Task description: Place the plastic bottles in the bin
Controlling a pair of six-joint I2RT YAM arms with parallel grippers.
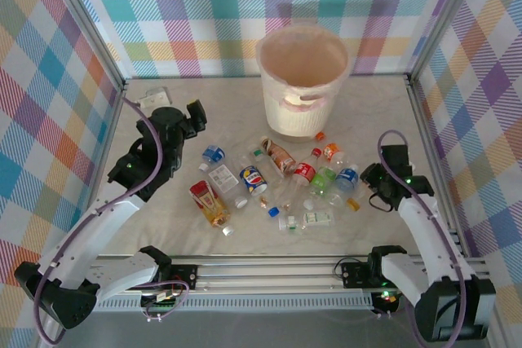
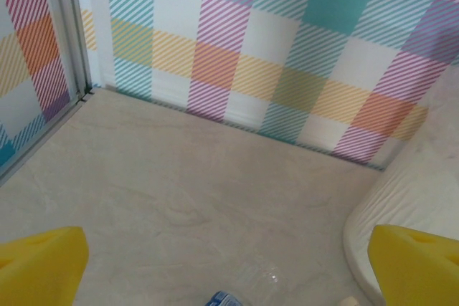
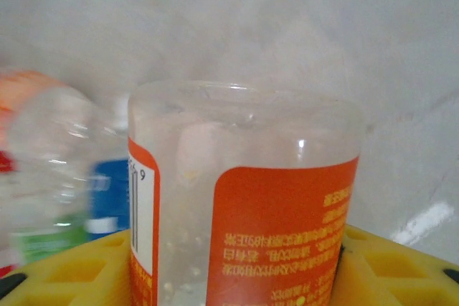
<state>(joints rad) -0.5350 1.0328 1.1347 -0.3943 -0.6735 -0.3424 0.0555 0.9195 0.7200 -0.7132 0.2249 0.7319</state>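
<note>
Orange-labelled clear bottle (image 3: 244,198), yellow claw pads (image 3: 72,270), cream bin (image 1: 303,79), pastel plaid walls (image 1: 49,79)

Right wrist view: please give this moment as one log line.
right claw: shut on orange bottle | left claw: open | other bottles: on table

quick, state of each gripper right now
left gripper: open, nothing between its fingers
right gripper: closed on the orange-labelled bottle

Left arm (image 1: 106,222), right arm (image 1: 424,222): black joint housings, white link shells, lilac cables (image 1: 152,152) looping alongside. Green light (image 1: 128,170) on each. Fingers (image 3: 72,274) yellow, moulded with square recesses.
</note>
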